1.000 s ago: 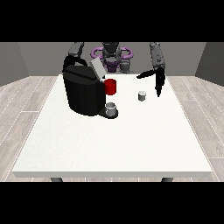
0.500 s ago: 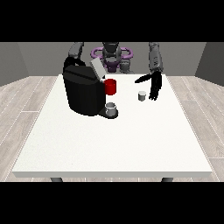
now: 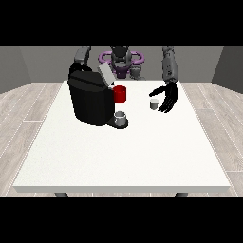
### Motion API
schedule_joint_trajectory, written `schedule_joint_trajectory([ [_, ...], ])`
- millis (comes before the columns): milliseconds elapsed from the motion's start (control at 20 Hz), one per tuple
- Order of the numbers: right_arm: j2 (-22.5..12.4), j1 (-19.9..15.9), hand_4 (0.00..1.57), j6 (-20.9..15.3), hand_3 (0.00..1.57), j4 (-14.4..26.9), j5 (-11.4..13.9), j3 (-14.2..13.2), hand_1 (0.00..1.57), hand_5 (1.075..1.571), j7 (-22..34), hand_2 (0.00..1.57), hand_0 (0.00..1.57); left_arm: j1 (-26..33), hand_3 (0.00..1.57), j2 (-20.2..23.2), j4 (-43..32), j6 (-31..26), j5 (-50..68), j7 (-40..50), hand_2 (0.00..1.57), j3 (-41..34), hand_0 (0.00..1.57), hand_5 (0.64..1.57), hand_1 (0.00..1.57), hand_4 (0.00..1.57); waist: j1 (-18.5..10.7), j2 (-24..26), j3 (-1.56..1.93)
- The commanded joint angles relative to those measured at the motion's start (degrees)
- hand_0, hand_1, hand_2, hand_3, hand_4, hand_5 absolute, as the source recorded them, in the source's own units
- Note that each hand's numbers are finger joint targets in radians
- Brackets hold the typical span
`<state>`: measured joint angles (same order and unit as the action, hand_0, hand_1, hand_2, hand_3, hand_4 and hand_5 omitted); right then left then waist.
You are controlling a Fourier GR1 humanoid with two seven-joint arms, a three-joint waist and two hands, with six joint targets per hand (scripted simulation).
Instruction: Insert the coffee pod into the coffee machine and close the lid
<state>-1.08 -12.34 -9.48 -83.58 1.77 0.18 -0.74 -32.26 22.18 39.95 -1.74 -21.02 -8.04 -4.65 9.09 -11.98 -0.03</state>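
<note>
While the small grey coffee pod stands on the white table, the hand at the view's right hovers at its three o'clock, fingers spread, holding nothing. Closing carelessly could tip it.

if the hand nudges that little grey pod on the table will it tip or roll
The coffee pod stands upright and looks squat, so a low push would probably slide it on the smooth table. Tipped over, its round sides would likely roll. The open hand beside it suggests it's light.
</note>
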Motion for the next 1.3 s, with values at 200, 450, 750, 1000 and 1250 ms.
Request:
schedule_joint_trajectory([
  [200, -0.5, -3.4, 0.49, 0.0, 0.0, 1.3, -1.2, -2.0, 0.0, 1.571, 0.0, 0.0, 0.0, -2.3, 0.53, -1.5, -3.0, 7.7, -7.0, -3.2, 0.79, 2.7, 0.65, 1.571, 0.65, 0.0, 0.0, -1.8, 0.01],
  [450, -1.6, -1.8, 0.49, 1.8, 0.0, 2.3, -2.3, -2.7, 0.0, 1.571, 0.0, 0.0, 0.0, -3.1, 0.65, -3.6, -4.5, 11.5, -9.2, -2.2, 0.85, 2.9, 0.69, 1.571, 0.69, 0.29, 0.5, 0.0, 0.01],
  [750, -0.5, 2.1, 0.49, 1.3, 0.0, 0.7, -1.5, -1.3, 0.0, 1.571, -1.8, 0.0, 0.0, -1.7, 0.86, -0.3, -7.7, 13.5, -11.7, -7.8, 1.09, 2.6, 0.97, 1.571, 0.97, 0.32, 0.9, 0.3, 0.0],
  [1000, 0.2, 0.4, 0.42, 0.7, 0.0, 3.7, -2.5, -1.8, 0.0, 1.571, -4.2, 0.0, 0.0, -5.1, 0.89, -1.8, -9.0, 12.4, -14.9, -2.7, 1.11, 4.6, 1.03, 1.571, 1.03, 0.29, 0.6, 0.4, 0.03],
  [1250, 1.0, 1.0, 0.44, -1.6, 0.0, 6.1, -2.9, -2.6, 0.0, 1.571, -3.7, 0.0, 0.0, -5.5, 1.41, -0.4, -7.5, 8.1, -14.2, -8.2, 1.43, 4.4, 1.32, 1.571, 1.32, 0.55, -2.2, 2.8, 0.03],
])
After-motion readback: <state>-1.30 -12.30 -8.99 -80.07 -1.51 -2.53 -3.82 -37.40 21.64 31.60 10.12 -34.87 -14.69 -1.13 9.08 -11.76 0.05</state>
